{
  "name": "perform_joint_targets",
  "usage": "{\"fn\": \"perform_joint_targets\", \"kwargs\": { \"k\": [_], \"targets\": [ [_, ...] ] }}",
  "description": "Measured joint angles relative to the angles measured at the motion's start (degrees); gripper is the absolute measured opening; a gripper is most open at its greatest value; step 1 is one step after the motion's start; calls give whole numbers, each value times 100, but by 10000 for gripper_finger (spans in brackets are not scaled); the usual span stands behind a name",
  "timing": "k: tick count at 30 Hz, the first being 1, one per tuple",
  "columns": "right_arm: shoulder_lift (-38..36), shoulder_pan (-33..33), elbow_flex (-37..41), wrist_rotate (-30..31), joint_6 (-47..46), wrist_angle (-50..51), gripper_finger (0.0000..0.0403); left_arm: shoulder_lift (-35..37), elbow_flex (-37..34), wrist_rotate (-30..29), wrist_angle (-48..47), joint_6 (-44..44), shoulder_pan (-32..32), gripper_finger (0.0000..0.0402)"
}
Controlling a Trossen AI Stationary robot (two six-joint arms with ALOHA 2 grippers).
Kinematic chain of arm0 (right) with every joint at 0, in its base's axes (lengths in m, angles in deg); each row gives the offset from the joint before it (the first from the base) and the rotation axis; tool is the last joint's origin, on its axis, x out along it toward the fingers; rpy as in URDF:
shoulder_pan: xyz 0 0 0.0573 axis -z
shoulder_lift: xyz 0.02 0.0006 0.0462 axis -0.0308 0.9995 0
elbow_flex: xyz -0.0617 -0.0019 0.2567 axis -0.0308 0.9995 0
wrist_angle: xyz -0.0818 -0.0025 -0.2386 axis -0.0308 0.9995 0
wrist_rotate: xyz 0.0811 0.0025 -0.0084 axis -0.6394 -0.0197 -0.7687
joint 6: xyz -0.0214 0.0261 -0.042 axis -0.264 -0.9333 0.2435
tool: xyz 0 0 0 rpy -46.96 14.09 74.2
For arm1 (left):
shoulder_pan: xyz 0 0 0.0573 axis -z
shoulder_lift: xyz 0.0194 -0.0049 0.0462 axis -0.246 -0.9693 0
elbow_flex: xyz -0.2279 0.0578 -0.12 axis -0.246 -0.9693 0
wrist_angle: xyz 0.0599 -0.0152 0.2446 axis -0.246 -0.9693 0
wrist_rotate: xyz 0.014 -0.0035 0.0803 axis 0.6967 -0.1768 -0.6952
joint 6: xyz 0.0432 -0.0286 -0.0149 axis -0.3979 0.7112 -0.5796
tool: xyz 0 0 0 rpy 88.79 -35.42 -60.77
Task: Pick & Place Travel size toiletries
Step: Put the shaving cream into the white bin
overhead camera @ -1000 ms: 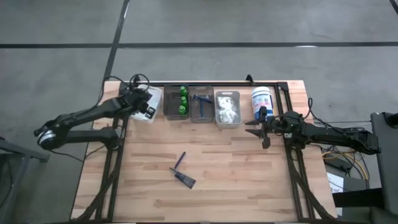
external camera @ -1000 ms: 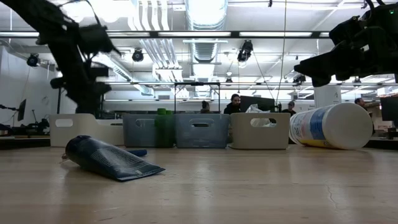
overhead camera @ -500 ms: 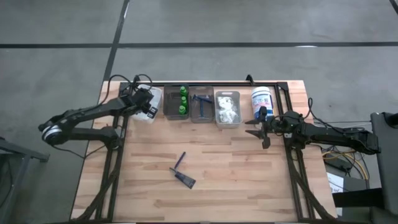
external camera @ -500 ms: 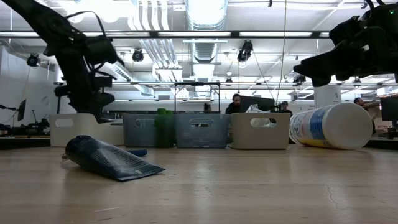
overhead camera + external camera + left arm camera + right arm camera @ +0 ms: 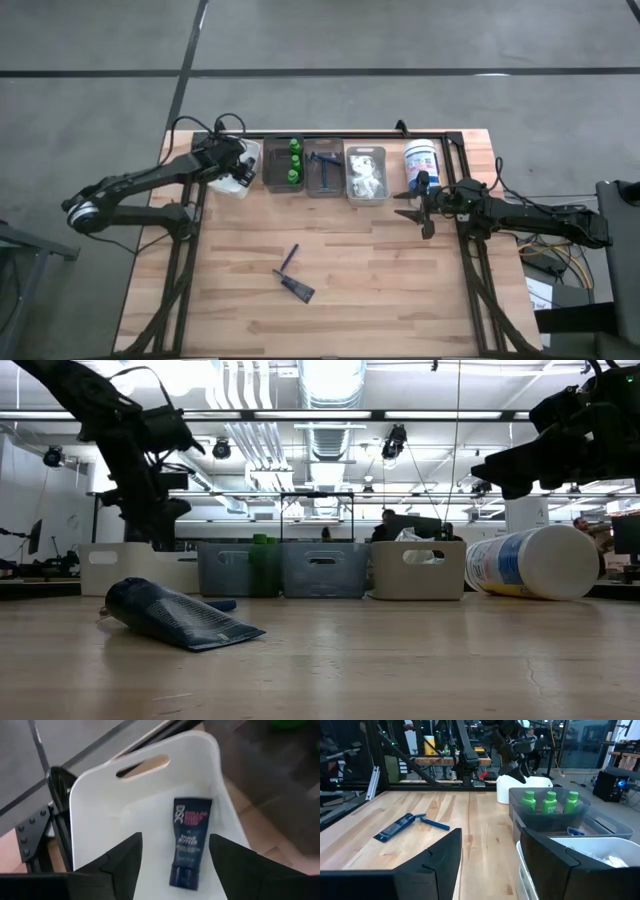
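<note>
Your dark tube [image 5: 190,842] lies flat on the floor of the white bin [image 5: 100,790], right under the left claw [image 5: 175,865], whose fingers stand wide apart and hold nothing. Only the left wrist view shows the tube. From above you see just the bin [image 5: 246,160] at the upper left, with the claw [image 5: 232,166] over it. The right claw [image 5: 412,212] waits open at the right, beside the white tub [image 5: 421,160].

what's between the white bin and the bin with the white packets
In the high view, two bins sit between the white bin and the packet bin: the green-bottle bin, then the razor bin.
</note>
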Motion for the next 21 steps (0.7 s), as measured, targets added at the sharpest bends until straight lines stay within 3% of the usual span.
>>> {"fn": "perform_joint_targets", "kwargs": {
  "k": [11, 21],
  "targets": [
    [0, 0, 0, 0, 9, 0, 192, 459, 264, 550, 314, -428, 598, 234],
    [1, 0, 0, 0, 2, 1, 162, 709, 263, 556, 664, -750, 2294, 234]
  ]
}}
